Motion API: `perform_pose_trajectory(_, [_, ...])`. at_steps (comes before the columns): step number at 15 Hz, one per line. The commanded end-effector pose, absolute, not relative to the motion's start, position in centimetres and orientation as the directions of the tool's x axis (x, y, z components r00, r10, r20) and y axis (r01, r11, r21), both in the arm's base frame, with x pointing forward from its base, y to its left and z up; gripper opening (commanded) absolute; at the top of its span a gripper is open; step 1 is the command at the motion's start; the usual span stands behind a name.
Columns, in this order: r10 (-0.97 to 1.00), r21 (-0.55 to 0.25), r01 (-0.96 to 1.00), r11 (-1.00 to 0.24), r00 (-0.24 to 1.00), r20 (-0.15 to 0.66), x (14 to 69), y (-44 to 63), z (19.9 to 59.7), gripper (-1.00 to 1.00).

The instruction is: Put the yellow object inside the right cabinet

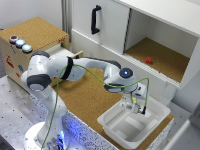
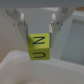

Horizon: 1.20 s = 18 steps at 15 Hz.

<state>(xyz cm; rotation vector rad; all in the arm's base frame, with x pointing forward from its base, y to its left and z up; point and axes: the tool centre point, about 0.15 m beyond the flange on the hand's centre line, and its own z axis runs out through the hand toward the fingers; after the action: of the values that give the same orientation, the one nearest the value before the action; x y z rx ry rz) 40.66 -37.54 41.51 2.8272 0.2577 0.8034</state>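
the gripper [image 2: 38,31] pinches the small pale-yellow lettered block [image 2: 39,46] above the white plastic tub [image 1: 156,111]; next, carry it into the white cork-floored cabinet compartment [image 1: 167,62].

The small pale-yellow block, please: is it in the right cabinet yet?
Not yet. The pale-yellow block sits clamped in the pincer above the white tub.
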Motion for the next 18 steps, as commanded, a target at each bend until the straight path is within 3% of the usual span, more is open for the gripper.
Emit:
perform_pose_trajectory(1, [0.158,0.181,0.073,-0.981,0.841,0.517,49.0,-39.3,46.5,-1.00])
perform_pose_trajectory(9, [0.045,0.155,-0.047,-0.987,0.837,0.546,55.5,-36.3,53.5,-1.00])
perform_pose_trajectory(15, [-0.052,0.049,-0.092,-0.995,0.846,0.530,59.1,-33.6,52.9,-1.00])
perform_pose_trajectory(18, [-0.044,0.056,-0.087,-0.995,0.848,0.528,61.3,-33.6,52.0,-1.00])
